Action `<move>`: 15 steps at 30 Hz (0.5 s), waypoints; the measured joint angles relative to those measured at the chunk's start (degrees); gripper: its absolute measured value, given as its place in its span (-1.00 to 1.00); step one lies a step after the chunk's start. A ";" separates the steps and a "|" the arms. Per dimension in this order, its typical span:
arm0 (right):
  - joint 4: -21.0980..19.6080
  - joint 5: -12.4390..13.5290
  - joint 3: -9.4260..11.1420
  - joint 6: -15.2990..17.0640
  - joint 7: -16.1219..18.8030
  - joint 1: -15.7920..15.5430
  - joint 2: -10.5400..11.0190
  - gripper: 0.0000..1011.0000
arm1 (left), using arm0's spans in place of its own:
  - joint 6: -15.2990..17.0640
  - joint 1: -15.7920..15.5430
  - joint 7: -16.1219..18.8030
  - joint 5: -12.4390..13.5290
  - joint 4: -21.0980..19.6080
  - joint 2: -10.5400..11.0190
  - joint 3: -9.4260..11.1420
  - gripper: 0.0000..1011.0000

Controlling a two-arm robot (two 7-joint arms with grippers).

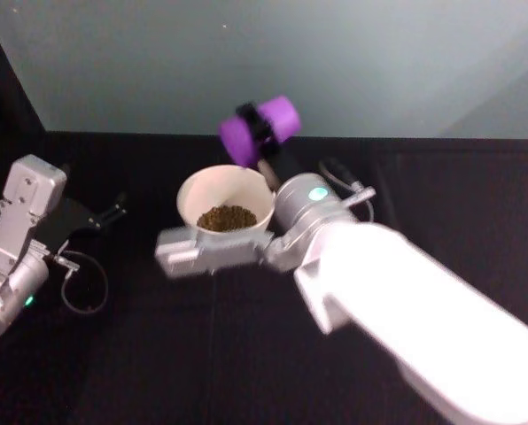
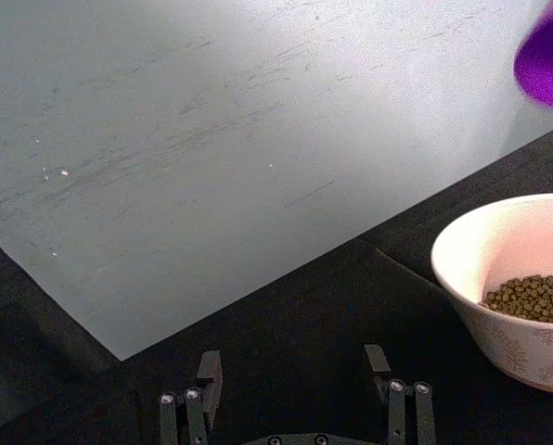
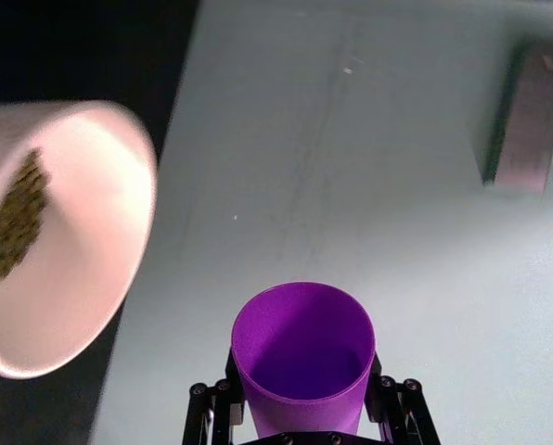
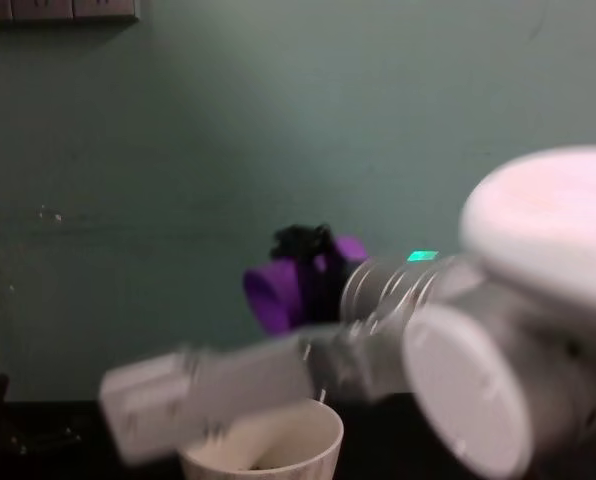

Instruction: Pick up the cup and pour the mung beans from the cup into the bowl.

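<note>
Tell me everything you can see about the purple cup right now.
The cup is a small, bright purple tumbler: smooth, tapered, handleless and plastic-looking. The right gripper clamps its sides. It hangs in the air, tipped on its side with its mouth toward the robot's left, above the far side of the bowl. Its inside looks empty; the mung beans lie in the bowl. Nothing else touches it.
</note>
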 joint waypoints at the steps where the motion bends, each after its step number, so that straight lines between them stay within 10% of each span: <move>1: -0.42 1.51 0.97 -0.17 -0.32 -0.28 -0.10 0.42 | 0.00 0.00 0.00 0.00 0.00 0.00 0.01 0.98; 15: -3.63 29.59 16.99 -5.69 -2.68 -4.31 -1.98 0.42 | 0.00 0.00 0.00 0.00 0.00 0.00 0.00 0.98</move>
